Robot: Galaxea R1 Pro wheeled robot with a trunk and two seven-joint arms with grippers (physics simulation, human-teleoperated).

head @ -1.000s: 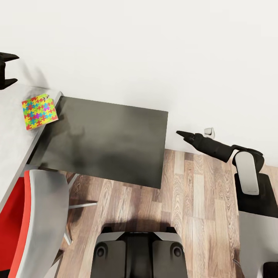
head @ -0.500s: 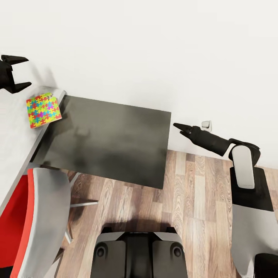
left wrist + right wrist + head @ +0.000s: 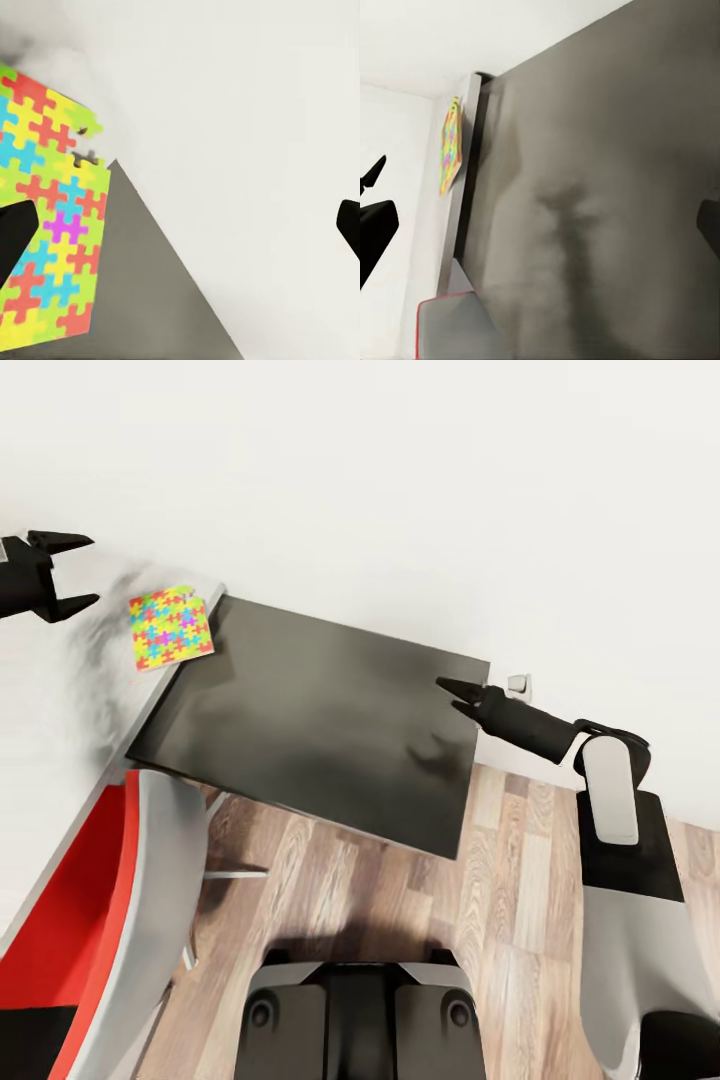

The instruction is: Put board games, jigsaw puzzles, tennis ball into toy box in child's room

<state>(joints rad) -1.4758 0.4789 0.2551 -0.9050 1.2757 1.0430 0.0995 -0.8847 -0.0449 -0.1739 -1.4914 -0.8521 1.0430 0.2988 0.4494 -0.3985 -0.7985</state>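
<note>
Left gripper (image 3: 78,572) spread, empty; jigsaw puzzle (image 3: 171,626) just beside, toward dark wing | right gripper (image 3: 452,697) far, state unclear

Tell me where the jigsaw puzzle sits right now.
In the head view the jigsaw puzzle lies flat at upper left, on the light grey table top right beside its dark grey wing, just ahead of the open left tool.
</note>
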